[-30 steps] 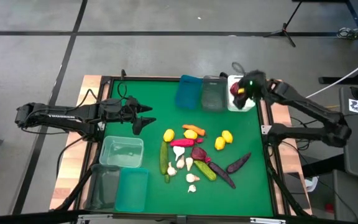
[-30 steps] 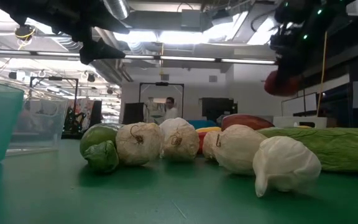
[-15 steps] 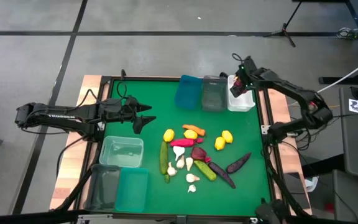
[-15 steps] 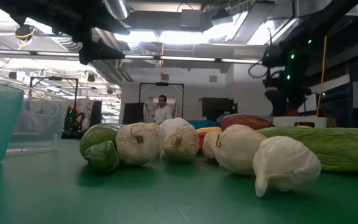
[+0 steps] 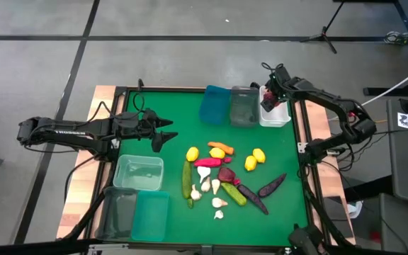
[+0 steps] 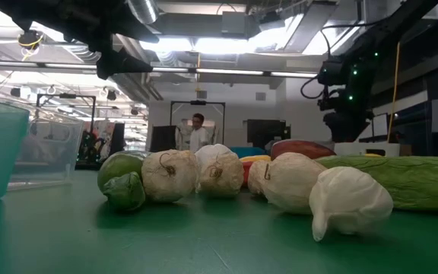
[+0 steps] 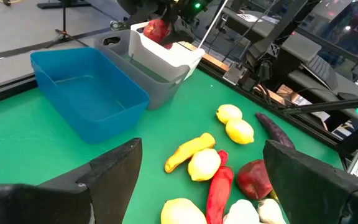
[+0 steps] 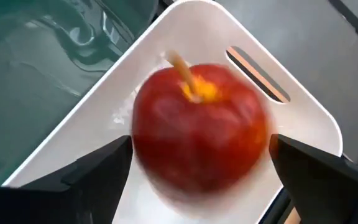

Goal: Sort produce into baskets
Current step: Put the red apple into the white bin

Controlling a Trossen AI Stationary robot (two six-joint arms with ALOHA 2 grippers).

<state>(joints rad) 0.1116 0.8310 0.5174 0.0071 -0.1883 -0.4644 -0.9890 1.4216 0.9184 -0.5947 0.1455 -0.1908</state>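
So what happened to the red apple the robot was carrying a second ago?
The right gripper carried the red apple over the white basket, opened its fingers and let it go; the apple is now dropping inside. The left gripper stayed open above the table, and the other produce did not move.

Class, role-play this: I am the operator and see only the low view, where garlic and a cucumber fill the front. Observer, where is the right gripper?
Observer: The right gripper hangs over the white bin at the table's far right corner.
Operator: Is it holding anything?
Observer: No. Its wrist view shows the jaws open, with a red apple between them dropping into that bin.
Operator: And the left arm?
Observer: The left gripper waits open above bare mat, near the table's left edge.
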